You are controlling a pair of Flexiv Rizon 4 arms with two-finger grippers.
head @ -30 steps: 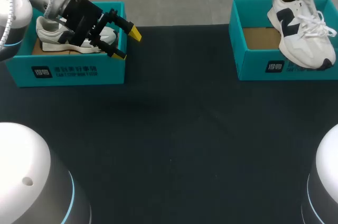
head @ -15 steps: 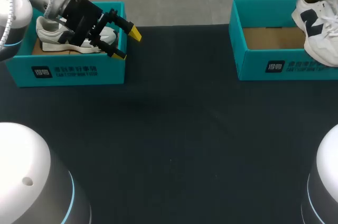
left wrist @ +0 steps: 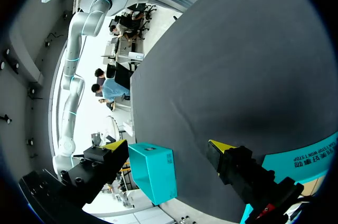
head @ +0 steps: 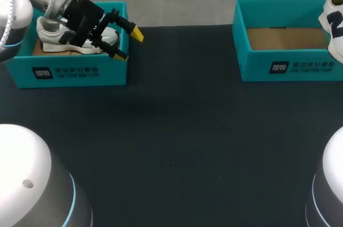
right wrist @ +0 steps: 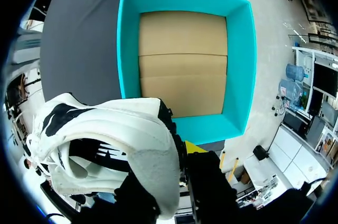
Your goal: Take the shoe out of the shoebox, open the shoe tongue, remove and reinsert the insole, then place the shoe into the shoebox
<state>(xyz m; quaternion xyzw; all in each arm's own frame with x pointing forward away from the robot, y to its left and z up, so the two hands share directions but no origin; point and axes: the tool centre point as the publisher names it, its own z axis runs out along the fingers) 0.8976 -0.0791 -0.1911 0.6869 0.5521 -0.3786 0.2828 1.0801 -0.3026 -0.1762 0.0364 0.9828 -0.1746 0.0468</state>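
Entry: your right gripper (right wrist: 178,152) clenched on the shoe (head: 335,29), now brought back to its empty box (head: 278,67) at the frame's right edge, to be put in; left gripper (head: 128,45) spread open, upper left.

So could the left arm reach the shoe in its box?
Probably yes: the shoebox has no lid, and the left gripper hangs right by the shoe with its fingers open, nothing between.
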